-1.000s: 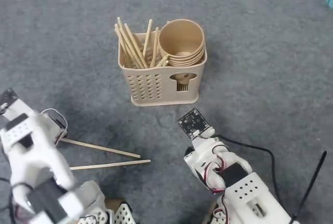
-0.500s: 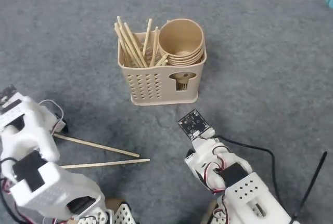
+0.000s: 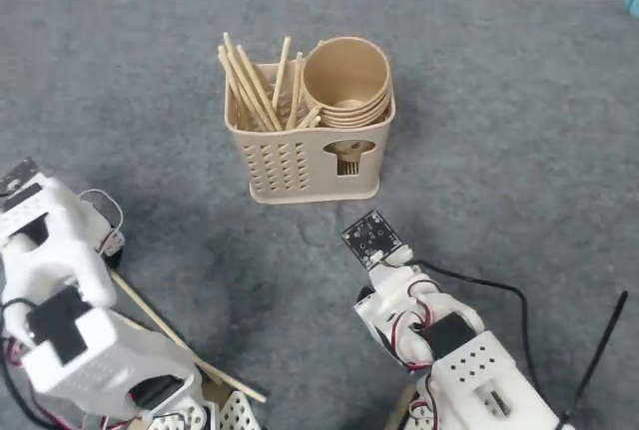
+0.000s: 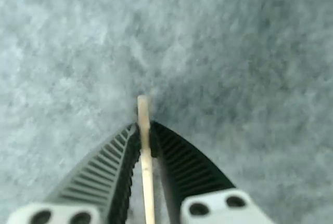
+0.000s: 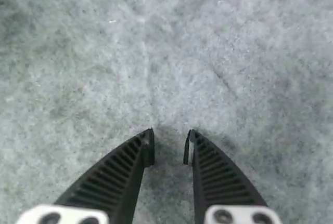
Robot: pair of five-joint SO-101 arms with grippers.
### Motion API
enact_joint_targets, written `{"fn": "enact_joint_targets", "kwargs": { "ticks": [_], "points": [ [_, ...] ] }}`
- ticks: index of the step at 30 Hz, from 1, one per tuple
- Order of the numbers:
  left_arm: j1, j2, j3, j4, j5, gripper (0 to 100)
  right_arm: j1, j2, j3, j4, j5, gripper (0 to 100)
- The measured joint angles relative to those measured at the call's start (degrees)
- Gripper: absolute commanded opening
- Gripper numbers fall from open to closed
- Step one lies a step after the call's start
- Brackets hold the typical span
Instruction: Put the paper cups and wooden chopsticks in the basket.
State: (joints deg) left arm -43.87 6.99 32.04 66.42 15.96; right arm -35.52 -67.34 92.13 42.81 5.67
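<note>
The left gripper (image 4: 144,126) was pinching one wooden chopstick (image 4: 143,110) tight, w/ a short bit of stick poking out past its tips over the grey carpet (image 4: 250,52). In the high view the left arm (image 3: 60,290) sat at the near left, & the stick's long side ran slantwise from the gripper toward the near right, so it pointed away from the basket (image 3: 300,166). The basket stood far & to the right of that gripper, well apart from it. Its left part already had other chopsticks (image 3: 250,86) standing in it, & its right part had the stack of paper cups (image 3: 346,76). The right gripper (image 5: 168,143) was a little spread w/ nothing in it, low over the carpet. It was nearer the basket, but the left one had the stick. Next the stick prob. needs lifting, swinging far-right & tipping up on end over the left part.
</note>
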Motion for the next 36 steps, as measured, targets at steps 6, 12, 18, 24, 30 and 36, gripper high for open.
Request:
{"fn": "enact_joint_targets", "kwargs": {
  "ticks": [6, 12, 18, 24, 30, 36],
  "points": [
    [-0.1, -14.6, 0.0, 5.2, -0.3, 1, 0.0, 0.0, 0.0, 0.0, 0.0, 10.2],
    [3.8, -32.0, 0.0, 6.9, 1.7, 1, 0.0, 0.0, 0.0, 0.0, 0.0, 10.2],
    [12.4, -44.9, -2.5, 6.9, 6.6, 1, 0.0, 0.0, 0.0, -0.5, 0.0, 10.2],
    [19.8, -56.6, -6.0, -3.9, 7.9, 1, 0.0, 0.0, 0.0, -0.7, 0.0, 10.2],
    [24.5, -65.1, -1.2, -28.7, 8.0, 1, 0.0, 0.0, 0.0, -0.7, 0.0, 10.2],
    [32.6, -67.8, 9.6, -62.0, 8.3, 1, 0.0, 0.0, 0.0, -0.7, 0.0, 10.2]
  ]
}}
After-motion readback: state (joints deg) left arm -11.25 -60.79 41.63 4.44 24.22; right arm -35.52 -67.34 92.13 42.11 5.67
